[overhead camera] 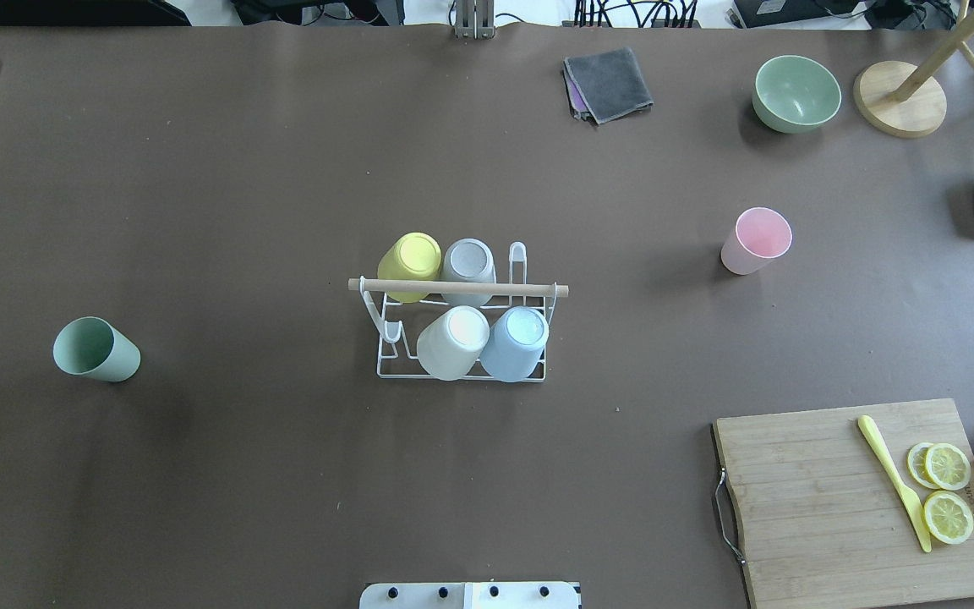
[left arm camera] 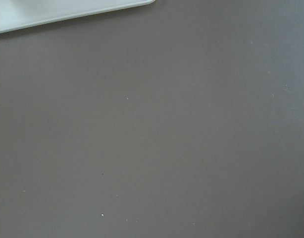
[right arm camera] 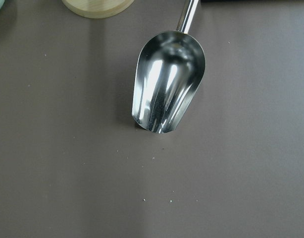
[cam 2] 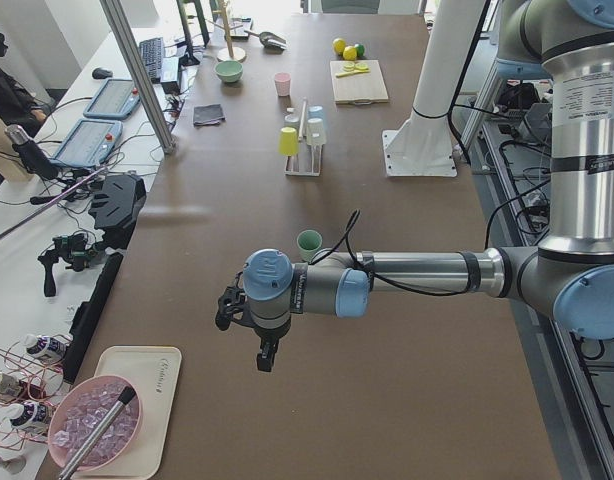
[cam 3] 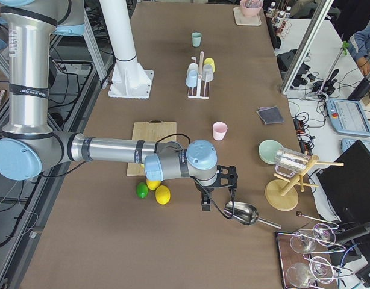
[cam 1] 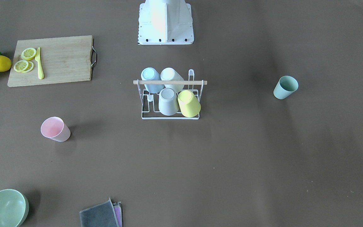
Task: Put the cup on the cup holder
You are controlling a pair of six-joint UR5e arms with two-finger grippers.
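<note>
Probably light, stiff and slick, the mint-green plastic cup (overhead camera: 96, 349) is standing near the table's left edge, inviting a rim pinch, while the left gripper (cam 2: 266, 357) and right gripper (cam 3: 205, 203) are hanging, spread wide open.

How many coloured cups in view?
6. Four upside down on the rack: yellow, grey, white, blue. Pink cup loose on the robot's right side, green cup loose on its left.

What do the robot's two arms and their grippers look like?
Both the left arm and the right arm are silver metal tubes with light blue caps at the joints. A black cable runs along each forearm. The left gripper and the right gripper are black.
</note>
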